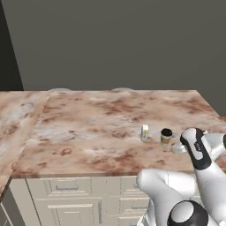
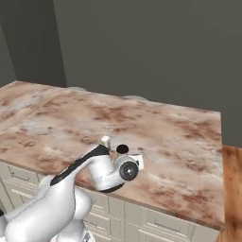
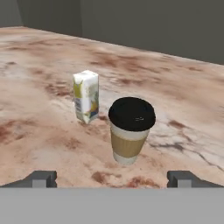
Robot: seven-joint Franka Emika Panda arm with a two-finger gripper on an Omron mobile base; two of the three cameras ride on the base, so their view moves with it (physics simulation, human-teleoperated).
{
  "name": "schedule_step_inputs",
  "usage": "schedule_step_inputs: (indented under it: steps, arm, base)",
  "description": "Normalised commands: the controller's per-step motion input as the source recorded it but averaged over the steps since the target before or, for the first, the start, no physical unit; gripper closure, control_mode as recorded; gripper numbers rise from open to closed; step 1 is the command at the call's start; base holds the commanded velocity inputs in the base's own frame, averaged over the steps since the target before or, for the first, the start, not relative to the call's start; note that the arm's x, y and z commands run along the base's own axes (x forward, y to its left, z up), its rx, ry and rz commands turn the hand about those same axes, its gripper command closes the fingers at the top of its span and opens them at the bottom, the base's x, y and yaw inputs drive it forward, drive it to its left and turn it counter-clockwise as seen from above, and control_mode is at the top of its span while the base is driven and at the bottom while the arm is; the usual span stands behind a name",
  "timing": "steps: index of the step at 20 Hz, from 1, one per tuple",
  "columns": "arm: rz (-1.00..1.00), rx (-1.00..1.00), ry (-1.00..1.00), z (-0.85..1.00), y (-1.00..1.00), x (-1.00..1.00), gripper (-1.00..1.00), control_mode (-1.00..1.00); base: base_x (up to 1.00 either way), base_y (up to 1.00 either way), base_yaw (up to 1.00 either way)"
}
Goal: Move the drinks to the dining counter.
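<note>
Both drinks stand upright on the dining counter, near its front edge. The white carton with yellowish print is a little left of the tan cup with a black lid; they stand close but apart. My gripper hovers low over the counter, just on the near side of the cup, and points at it. It is open, the fingertips are spread wide, and nothing is between them. The cup sits a short way beyond them.
Cream panelled drawers run under the counter's front edge. A second stretch of the same stone joins at the left. Two pale rounded tops peek over the far edge. Wooden floor shows past the right end.
</note>
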Motion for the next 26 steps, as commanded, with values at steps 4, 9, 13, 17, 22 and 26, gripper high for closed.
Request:
schedule_step_inputs:
  steps: [4,9,13,17,22,26]
  arm:
    - [0.0,0.0,0.0,0.99,0.0,-0.16,-1.0,-1.0]
    - [0.0,0.01,-0.03,0.73,-0.27,-0.35,-1.0,-1.0]
    - [0.0,0.11,-0.08,0.46,-0.74,-0.33,-1.0,-1.0]
    - [0.0,0.16,-0.09,0.33,-0.82,-0.2,-1.0,-1.0]
    - [0.0,0.18,-0.07,0.26,-0.77,-0.04,-1.0,-1.0]
    - [0.0,0.17,-0.04,0.18,-0.71,0.0,-1.0,-1.0]
  base:
    - [0.0,0.0,0.0]
    - [0.0,0.0,0.0]
    - [0.0,0.0,0.0]
    - [0.0,0.0,0.0]
    - [0.0,0.0,0.0]
    - [0.0,0.0,0.0]
